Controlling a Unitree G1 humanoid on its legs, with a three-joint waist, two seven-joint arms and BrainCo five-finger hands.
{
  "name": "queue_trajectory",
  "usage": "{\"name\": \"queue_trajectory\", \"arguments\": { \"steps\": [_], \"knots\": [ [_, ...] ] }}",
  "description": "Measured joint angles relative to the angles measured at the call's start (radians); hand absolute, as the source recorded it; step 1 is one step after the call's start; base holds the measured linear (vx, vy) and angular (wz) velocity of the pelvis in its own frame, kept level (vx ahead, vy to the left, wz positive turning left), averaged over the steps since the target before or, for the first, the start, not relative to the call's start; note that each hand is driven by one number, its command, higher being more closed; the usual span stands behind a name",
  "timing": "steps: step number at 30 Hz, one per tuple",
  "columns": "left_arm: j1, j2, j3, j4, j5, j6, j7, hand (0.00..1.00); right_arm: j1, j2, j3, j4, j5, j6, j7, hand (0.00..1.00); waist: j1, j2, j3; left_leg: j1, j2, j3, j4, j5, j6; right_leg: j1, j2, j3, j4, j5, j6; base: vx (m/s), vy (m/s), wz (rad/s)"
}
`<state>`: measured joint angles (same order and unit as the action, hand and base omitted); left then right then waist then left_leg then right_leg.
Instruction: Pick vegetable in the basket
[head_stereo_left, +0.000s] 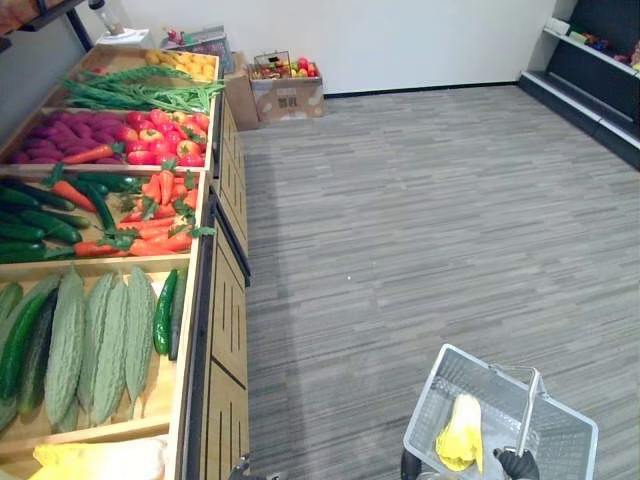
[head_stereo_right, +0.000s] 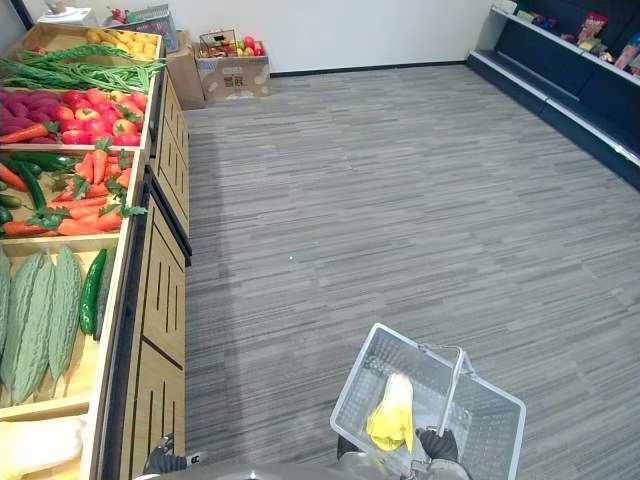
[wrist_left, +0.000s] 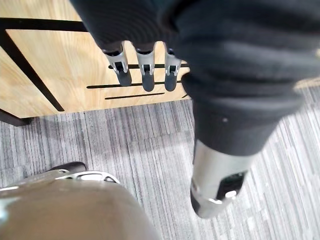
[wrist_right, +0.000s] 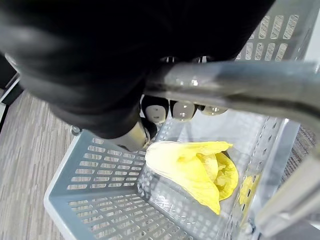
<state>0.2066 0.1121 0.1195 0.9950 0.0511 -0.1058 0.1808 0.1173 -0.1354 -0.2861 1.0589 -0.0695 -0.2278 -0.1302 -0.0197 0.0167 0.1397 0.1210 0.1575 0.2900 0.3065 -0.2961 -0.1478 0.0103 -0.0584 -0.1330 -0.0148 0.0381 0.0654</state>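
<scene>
Grey floor (head_stereo_left: 420, 200) runs beside a wooden stand (head_stereo_left: 226, 300). Right hand (wrist_right: 182, 110) is curled round the handle (wrist_right: 240, 86) of the basket (head_stereo_left: 425, 400). Inside lies a yellow leafy vegetable (head_stereo_left: 462, 432) — light, soft, easily bruised, I judge — best held at its thick base. Left hand (wrist_left: 145, 70) hangs apart from the basket, fingers straight.

The basket (head_stereo_left: 432, 398) is pale grey with slotted walls; the vegetable (head_stereo_left: 460, 432) inside it is yellow. The floor (head_stereo_left: 420, 200) around the basket is grey, finely striped.
</scene>
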Motion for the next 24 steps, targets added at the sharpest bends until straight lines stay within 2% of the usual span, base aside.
{"name": "queue_trajectory", "arguments": {
  "steps": [1, 2, 3, 4, 6, 7, 8, 10, 13, 14, 15, 16, 17, 18, 20, 21, 23, 24],
  "knots": [
    [0.009, -0.001, 0.005, -0.003, 0.002, 0.0, 0.002, 0.0, 0.0, -0.001, 0.001, 0.001, 0.001, 0.0, 0.0, 1.0, 0.005, 0.0, 0.003, -0.065, 0.018, -0.002, 0.151, 0.012, -0.012, -0.009, 0.002, 0.002, 0.038, -0.025, -0.003, -0.01, -0.109, 0.01],
    [0.017, -0.005, 0.006, -0.01, 0.002, -0.001, 0.002, 0.0, -0.001, -0.003, 0.0, 0.0, 0.001, 0.0, 0.0, 1.0, 0.006, -0.002, 0.005, -0.096, 0.032, -0.002, 0.222, 0.032, -0.017, -0.009, 0.006, 0.003, 0.052, -0.032, -0.005, -0.02, -0.124, -0.08],
    [0.026, -0.013, 0.017, -0.038, 0.003, 0.0, 0.008, 0.0, -0.001, -0.005, -0.002, -0.003, 0.001, 0.0, -0.001, 1.0, 0.018, -0.008, 0.014, -0.151, 0.049, 0.001, 0.331, 0.088, -0.003, -0.007, 0.001, 0.009, 0.076, -0.049, -0.011, 0.02, -0.153, -0.07],
    [0.025, -0.013, 0.016, -0.044, 0.003, -0.001, 0.007, 0.0, 0.0, -0.004, -0.012, -0.003, 0.001, 0.001, -0.004, 1.0, 0.027, -0.01, 0.02, -0.181, 0.052, 0.0, 0.387, 0.155, 0.002, -0.004, -0.019, 0.012, 0.09, -0.059, -0.016, 0.02, -0.082, 0.0],
    [0.025, -0.016, 0.016, -0.052, 0.003, -0.002, 0.003, 0.0, -0.002, -0.005, -0.021, -0.008, 0.0, 0.002, -0.01, 1.0, 0.027, -0.025, 0.029, -0.206, 0.053, 0.001, 0.423, 0.227, 0.015, 0.009, -0.04, 0.008, 0.088, -0.063, -0.021, 0.04, -0.067, 0.19],
    [0.025, -0.018, 0.017, -0.055, 0.01, -0.004, -0.003, 0.0, 0.0, -0.006, -0.025, -0.021, 0.001, 0.002, -0.017, 1.0, 0.027, -0.018, 0.038, -0.227, 0.054, 0.0, 0.449, 0.253, 0.025, 0.013, -0.049, 0.006, 0.087, -0.067, -0.023, 0.06, -0.067, 0.23],
    [0.026, -0.029, 0.025, -0.054, 0.017, -0.008, -0.014, 0.0, -0.004, -0.013, -0.032, -0.027, 0.001, 0.006, -0.021, 1.0, 0.027, -0.004, 0.046, -0.23, 0.046, 0.0, 0.437, 0.191, 0.05, 0.016, -0.056, 0.01, 0.086, -0.07, -0.023, 0.04, -0.038, 0.18],
    [0.029, -0.036, 0.031, -0.046, 0.048, -0.013, -0.025, 0.0, -0.019, -0.017, -0.05, -0.027, 0.001, 0.008, -0.021, 1.0, 0.029, 0.001, 0.05, -0.235, 0.017, -0.004, 0.339, 0.111, 0.045, 0.009, -0.073, 0.011, 0.085, -0.07, -0.022, 0.01, 0.0, 0.08],
    [0.057, -0.047, 0.033, -0.044, 0.08, -0.016, -0.031, 0.0, -0.035, -0.022, -0.056, -0.033, 0.0, 0.007, -0.018, 1.0, 0.051, 0.012, 0.056, -0.215, -0.03, -0.058, 0.049, 0.103, 0.036, -0.012, -0.071, 0.038, 0.073, -0.076, -0.012, -0.02, 0.091, -0.19],
    [0.077, -0.064, 0.033, -0.046, 0.083, -0.015, -0.031, 0.0, -0.032, -0.036, -0.051, -0.048, -0.001, 0.006, -0.015, 1.0, 0.057, 0.052, 0.048, -0.195, -0.013, -0.079, -0.082, 0.07, 0.015, -0.004, -0.02, 0.053, 0.028, -0.078, -0.011, 0.05, 0.099, -0.62],
    [0.086, -0.089, 0.033, -0.025, 0.085, -0.017, -0.031, 0.0, -0.045, -0.037, -0.047, -0.067, -0.006, 0.006, -0.01, 1.0, 0.079, 0.107, 0.06, -0.211, 0.042, -0.068, -0.083, 0.155, 0.054, -0.041, 0.032, 0.032, 0.22, -0.109, -0.041, 0.07, 0.077, -0.68],
    [0.099, -0.083, 0.033, -0.023, 0.086, -0.024, -0.026, 0.0, -0.055, -0.031, -0.036, -0.074, -0.007, 0.002, -0.01, 1.0, 0.085, 0.094, 0.078, -0.203, 0.036, -0.055, -0.069, 0.154, 0.052, -0.059, 0.02, 0.022, 0.38, -0.192, -0.043, 0.14, 0.047, -0.42],
    [0.106, -0.068, 0.031, -0.021, 0.088, -0.027, -0.026, 0.0, -0.049, -0.031, -0.036, -0.074, -0.008, -0.004, -0.007, 1.0, 0.076, 0.065, 0.086, -0.202, 0.013, -0.057, -0.045, 0.152, 0.05, -0.028, 0.006, 0.022, 0.415, -0.265, -0.037, 0.14, 0.008, 0.0],
    [0.117, -0.054, 0.028, -0.017, 0.089, -0.034, -0.023, 0.0, -0.035, -0.03, -0.028, -0.071, -0.009, -0.004, -0.002, 1.0, 0.074, 0.015, 0.085, -0.222, -0.024, -0.059, 0.022, 0.11, 0.045, 0.019, -0.031, 0.04, 0.339, -0.359, -0.005, 0.18, 0.042, 0.12],
    [0.119, -0.065, 0.007, 0.003, 0.089, -0.041, -0.021, 0.0, -0.028, -0.048, -0.023, -0.065, -0.015, -0.001, 0.003, 1.0, 0.076, 0.036, 0.075, -0.228, -0.028, -0.079, 0.059, 0.086, 0.066, 0.035, -0.026, 0.06, 0.323, -0.361, 0.0, 0.17, 0.091, -0.13],
    [0.116, -0.063, 0.002, 0.004, 0.09, -0.038, -0.021, 0.0, -0.024, -0.043, -0.018, -0.065, -0.028, -0.001, 0.005, 1.0, 0.068, 0.034, 0.072, -0.221, -0.042, -0.068, 0.064, 0.073, 0.087, 0.05, -0.041, 0.066, 0.321, -0.368, 0.013, 0.23, 0.12, -0.15],
    [0.1, -0.046, -0.003, 0.004, 0.091, -0.038, -0.022, 0.0, -0.003, -0.032, -0.013, -0.062, -0.04, -0.001, 0.007, 1.0, 0.054, 0.025, 0.047, -0.216, -0.077, -0.06, 0.055, 0.048, 0.105, 0.053, -0.073, 0.064, 0.32, -0.375, 0.038, 0.29, 0.123, -0.02],
    [0.086, -0.037, -0.007, 0.005, 0.091, -0.036, -0.028, 0.0, 0.001, -0.024, -0.017, -0.064, -0.039, -0.002, 0.003, 1.0, 0.051, 0.018, 0.031, -0.184, -0.104, -0.05, 0.013, 0.049, 0.112, 0.015, -0.092, 0.074, 0.408, -0.374, 0.049, 0.34, 0.137, 0.02]
  ]
}}
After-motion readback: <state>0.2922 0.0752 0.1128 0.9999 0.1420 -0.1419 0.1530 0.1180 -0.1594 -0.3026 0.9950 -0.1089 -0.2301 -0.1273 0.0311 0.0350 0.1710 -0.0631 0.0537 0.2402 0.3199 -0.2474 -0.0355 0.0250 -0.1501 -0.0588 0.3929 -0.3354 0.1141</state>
